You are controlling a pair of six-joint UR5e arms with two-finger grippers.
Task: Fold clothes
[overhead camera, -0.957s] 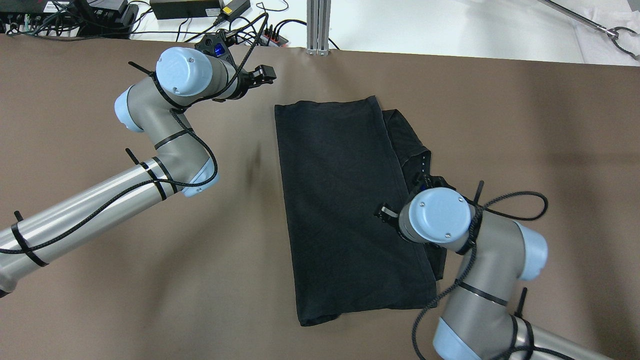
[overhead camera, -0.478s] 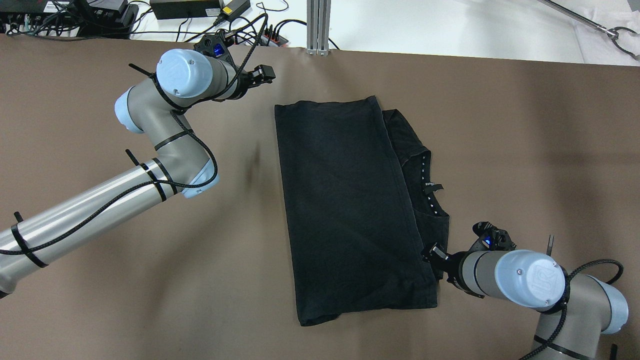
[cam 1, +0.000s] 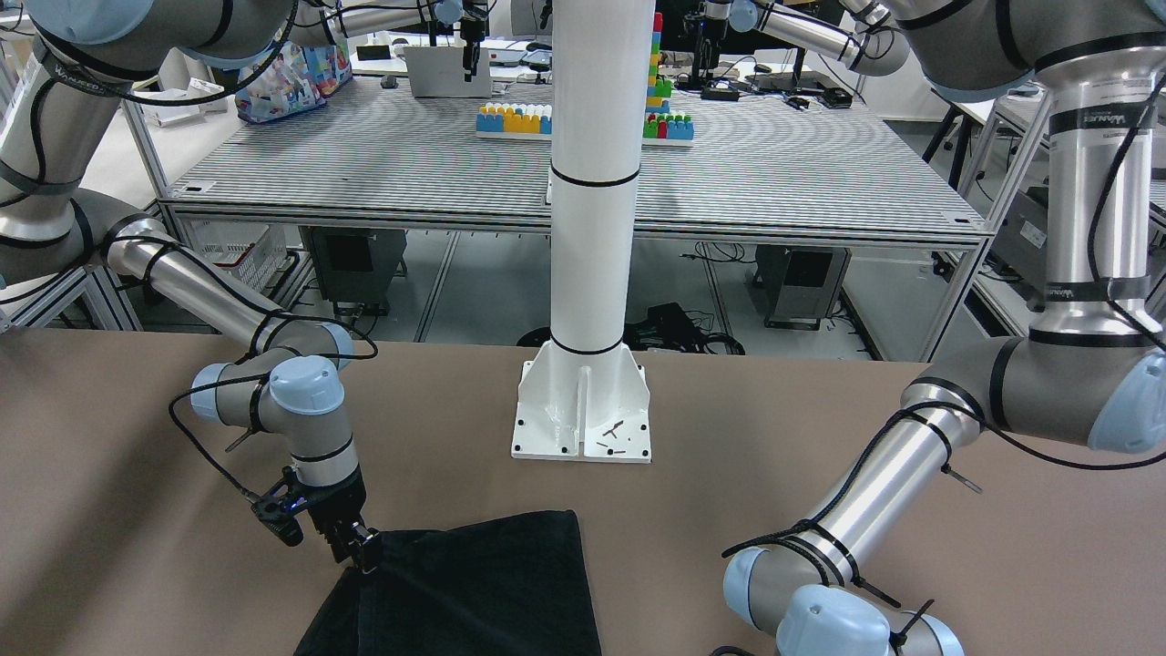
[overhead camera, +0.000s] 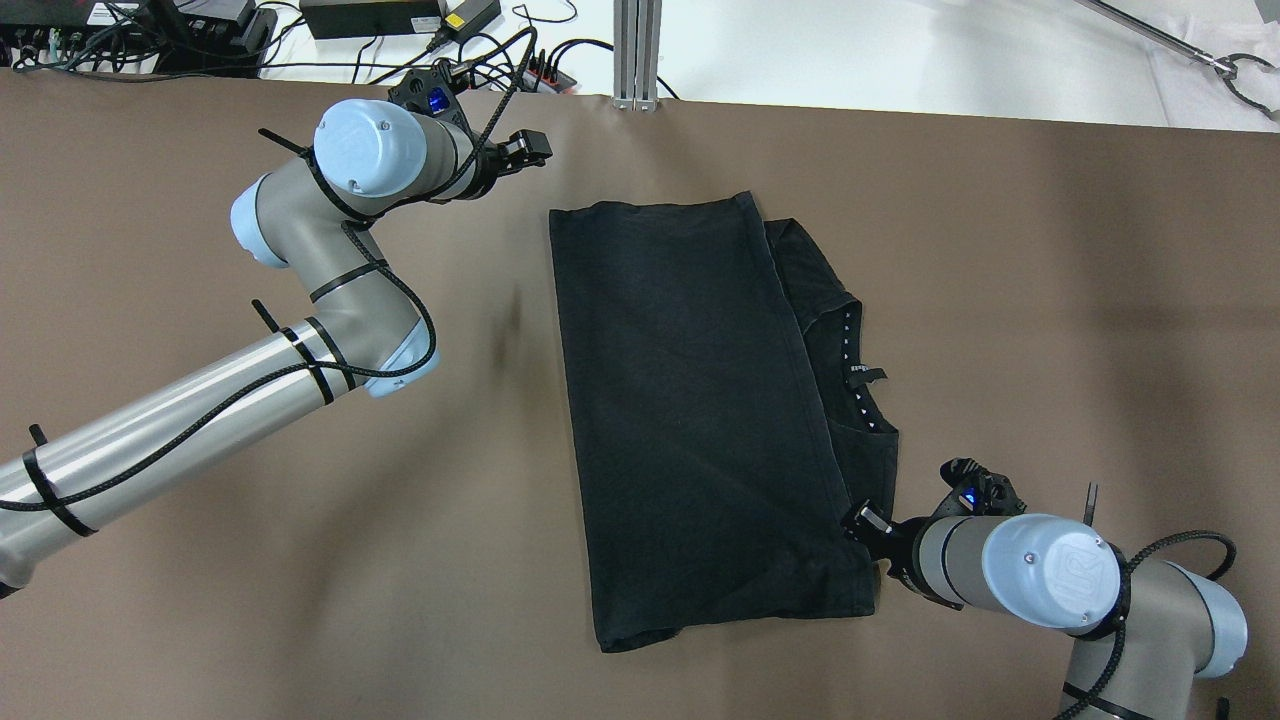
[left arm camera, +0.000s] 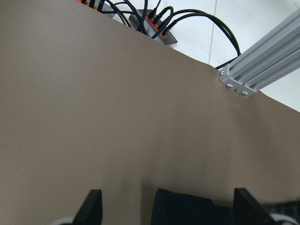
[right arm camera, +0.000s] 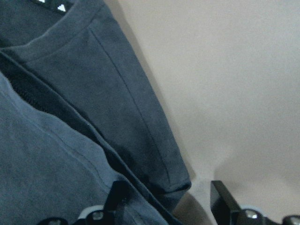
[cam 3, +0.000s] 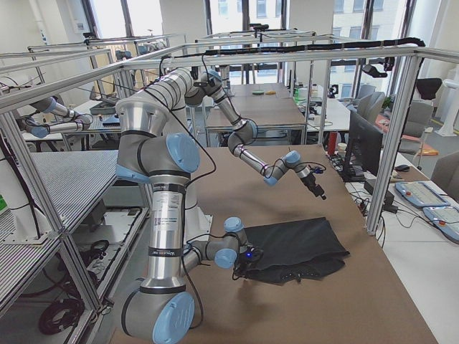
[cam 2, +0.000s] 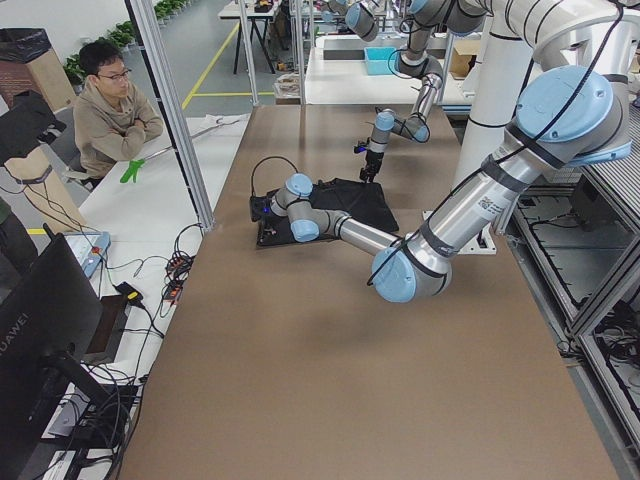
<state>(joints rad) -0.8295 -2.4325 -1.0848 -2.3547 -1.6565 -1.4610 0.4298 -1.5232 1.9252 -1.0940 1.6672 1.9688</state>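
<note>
1. Clothes: I see one black garment lying flat on the brown counter, about mid-way across, its long side running from the robot's edge toward the far edge.
2. Fold state: a smooth rectangular top layer covers most of it. A lower layer sticks out along its right side, where the neckline and its small label are exposed.
3. Progress, in my judgement: at least one fold is in place and lies tidy. The protruding right-hand strip has not been brought in, and the long panel has not been halved. I rate the task partly done, with more than one fold outstanding.
4. Right gripper: it sits low at the garment's near right corner. The wrist view shows its fingers spread apart with the hemmed corner of the lower layer lying between them. Nothing is pinched; I record it as unclenched and placed for a grasp.
5. Left gripper: it hangs over bare counter near the far left corner of the garment, clear of the cloth. Its wrist view shows the fingers wide apart with nothing between them.
6. Surroundings: the white post base stands on the counter beyond the garment's near edge, apart from it. Cables and power supplies lie past the counter's far edge.
</note>
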